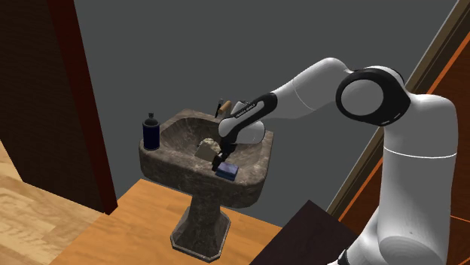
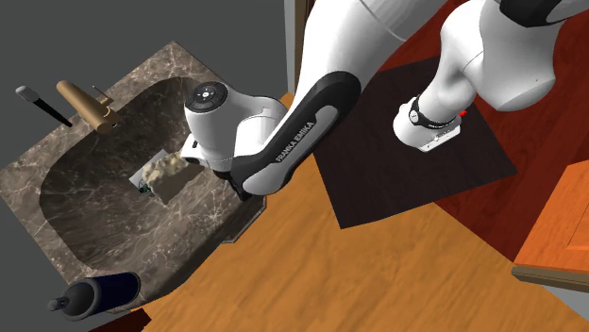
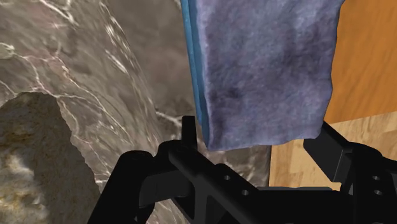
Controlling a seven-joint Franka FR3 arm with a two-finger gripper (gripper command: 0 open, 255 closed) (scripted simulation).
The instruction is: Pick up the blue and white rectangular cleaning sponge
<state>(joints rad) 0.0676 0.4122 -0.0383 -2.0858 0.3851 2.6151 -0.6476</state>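
Observation:
The sponge (image 3: pixel 261 63) is a blue-violet slab with a brighter blue edge. It stands right in front of the wrist camera, between the two black fingers. My gripper (image 3: pixel 257 137) is open around it, one fingertip to each side. In the shoulder view the sponge (image 1: pixel 227 171) shows as a small blue block at the front rim of the stone sink (image 1: pixel 169 162), directly under my gripper (image 1: pixel 221 159). The arm reaches down to it from the shoulder view's right.
A rough tan lump (image 1: pixel 205 148) lies in the basin beside the gripper. A dark blue pump bottle (image 1: pixel 151 132) stands on the rim's corner. A bronze tap (image 2: pixel 85 102) and a black stick (image 2: pixel 40 104) sit at the back rim. Wooden floor (image 1: pixel 143 218) surrounds the pedestal.

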